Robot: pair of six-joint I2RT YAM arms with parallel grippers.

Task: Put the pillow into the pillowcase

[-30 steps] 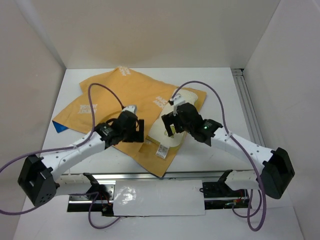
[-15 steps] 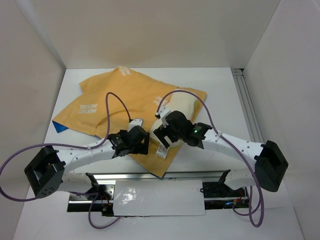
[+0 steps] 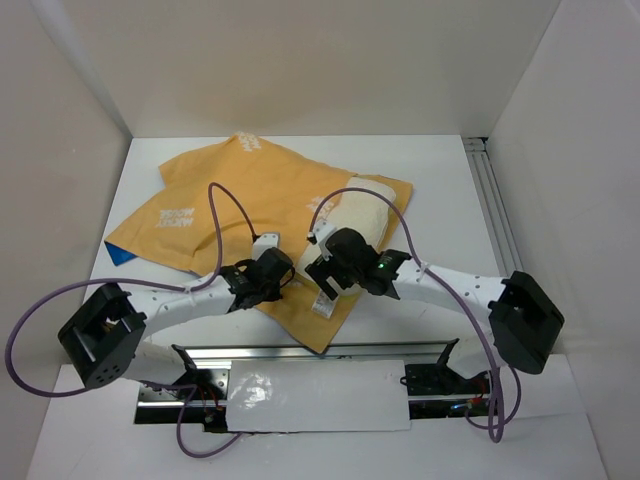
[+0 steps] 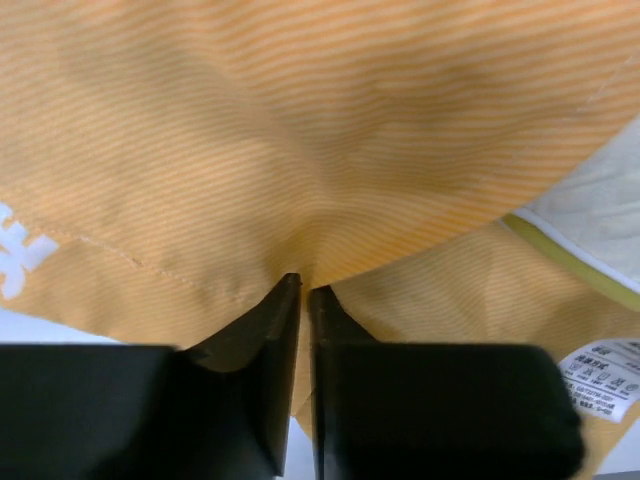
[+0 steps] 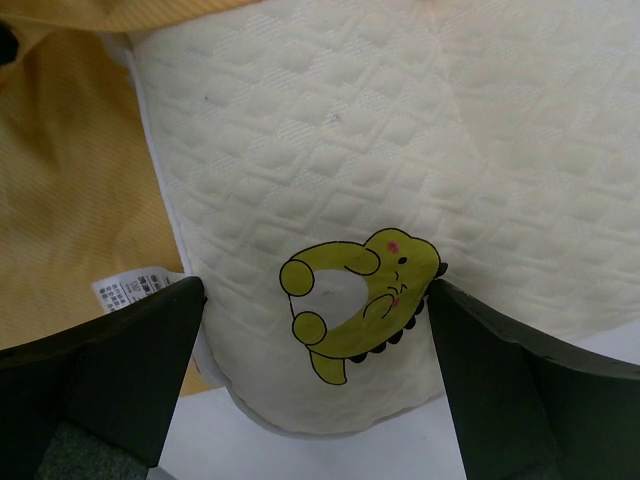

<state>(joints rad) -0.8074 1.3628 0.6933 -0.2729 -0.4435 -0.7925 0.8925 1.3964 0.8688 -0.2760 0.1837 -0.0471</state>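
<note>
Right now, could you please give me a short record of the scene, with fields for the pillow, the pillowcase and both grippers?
pillow: cream, quilted; far part under orange fabric, near corner bare
pillowcase: orange face up, white lettering showing
left gripper: shut, pinching the pillowcase fabric
right gripper: open, fingers either side of the pillow corner with the yellow mark
task state: pillow not fully inside

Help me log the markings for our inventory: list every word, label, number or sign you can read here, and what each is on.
No text can be quoted with certainty.
White lettering on the pillowcase: too blurred to read.
White care tag at the edge of the pillow: print too small to read.
Yellow-green cartoon figure on the pillow: a picture, no words.
</note>
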